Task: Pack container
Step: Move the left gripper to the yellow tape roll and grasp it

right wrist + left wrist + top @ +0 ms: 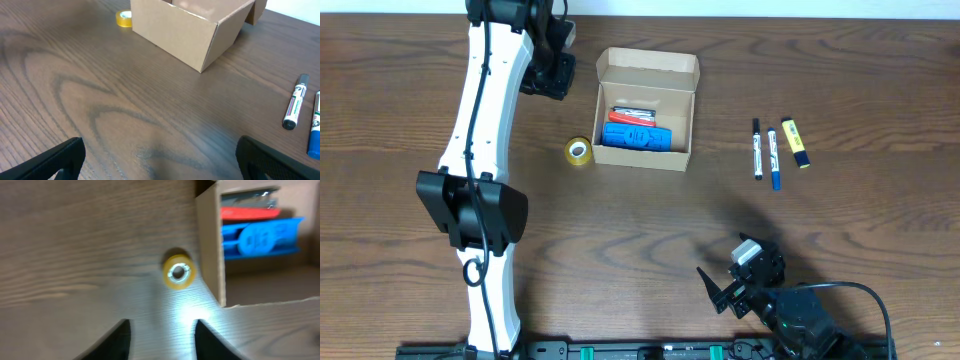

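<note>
The open tan cardboard container sits at the table's middle back and holds a blue item and a red item. A yellow tape roll lies just left of it. In the left wrist view the tape roll lies beside the container wall, ahead of my open, empty left gripper. My left gripper sits in the overhead view left of the container. My right gripper is open and empty near the front edge, also shown in the right wrist view. The container shows far ahead of it.
Right of the container lie a black marker, a blue marker and a yellow highlighter. The black marker and blue marker show at the right edge of the right wrist view.
</note>
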`<state>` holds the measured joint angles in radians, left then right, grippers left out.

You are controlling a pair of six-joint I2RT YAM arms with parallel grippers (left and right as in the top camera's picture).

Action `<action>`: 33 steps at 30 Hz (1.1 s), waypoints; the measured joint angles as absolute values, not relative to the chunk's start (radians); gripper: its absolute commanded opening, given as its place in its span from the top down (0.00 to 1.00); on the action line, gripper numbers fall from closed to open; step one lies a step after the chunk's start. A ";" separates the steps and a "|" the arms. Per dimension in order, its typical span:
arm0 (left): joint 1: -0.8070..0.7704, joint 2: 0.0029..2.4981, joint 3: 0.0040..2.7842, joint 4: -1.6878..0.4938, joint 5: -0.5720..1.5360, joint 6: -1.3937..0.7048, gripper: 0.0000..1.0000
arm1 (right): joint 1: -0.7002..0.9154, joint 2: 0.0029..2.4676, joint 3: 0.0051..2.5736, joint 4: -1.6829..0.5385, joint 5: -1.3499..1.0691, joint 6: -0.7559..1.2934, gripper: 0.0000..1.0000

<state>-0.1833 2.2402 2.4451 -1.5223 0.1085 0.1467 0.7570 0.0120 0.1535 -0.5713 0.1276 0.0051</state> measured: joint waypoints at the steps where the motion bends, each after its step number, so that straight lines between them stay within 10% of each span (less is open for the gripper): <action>1: -0.184 2.240 2.445 -1.533 0.122 0.135 0.15 | 0.757 0.012 0.154 -0.571 0.128 0.005 0.01; 33: -0.024 2.229 2.098 -1.298 0.128 0.207 0.05 | 0.757 0.012 0.154 -0.571 0.128 0.005 0.01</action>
